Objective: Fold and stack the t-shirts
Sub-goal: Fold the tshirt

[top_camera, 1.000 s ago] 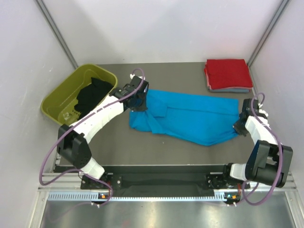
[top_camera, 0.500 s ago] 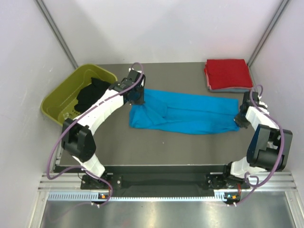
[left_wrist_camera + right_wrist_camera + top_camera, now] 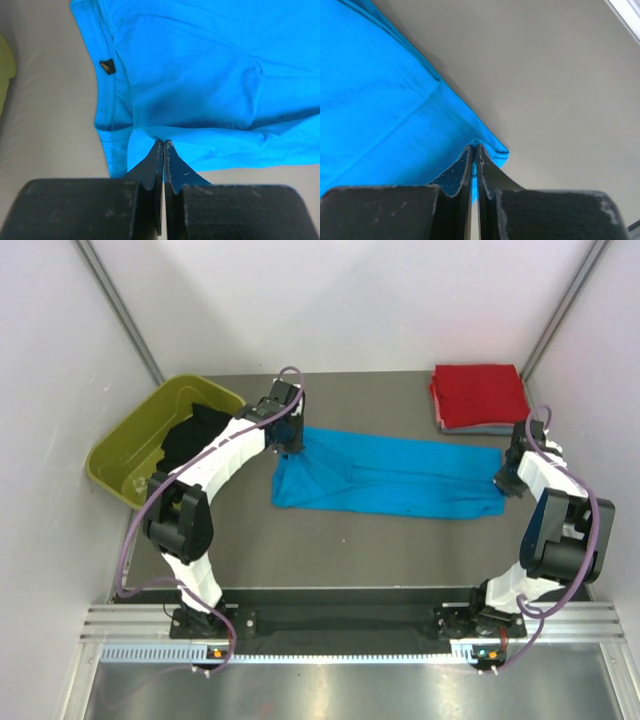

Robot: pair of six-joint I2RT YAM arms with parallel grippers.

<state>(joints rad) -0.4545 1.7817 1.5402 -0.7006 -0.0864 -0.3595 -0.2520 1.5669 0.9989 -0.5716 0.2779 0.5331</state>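
Observation:
The turquoise-blue t-shirt (image 3: pixel 395 478) lies as a long band across the middle of the table, folded lengthwise. My left gripper (image 3: pixel 291 447) is shut on its far left corner near the collar; the left wrist view shows the cloth (image 3: pixel 200 80) pinched at the gripper (image 3: pixel 163 142). My right gripper (image 3: pixel 505 480) is shut on the shirt's right end, pinching the hem corner (image 3: pixel 492 147) in the right wrist view. A red folded t-shirt (image 3: pixel 480 395) sits on a grey-blue one (image 3: pixel 490 429) at the back right. A black t-shirt (image 3: pixel 195 440) lies in the olive tub.
The olive-green tub (image 3: pixel 130 445) stands at the back left, close to my left arm. White walls enclose the dark table (image 3: pixel 350 545) on three sides. The rail with both arm bases runs along the near edge.
Both grippers carried the shirt's near edge away from the bases, toward the far side. The shirt went from a slanted spread to a straight narrow band.

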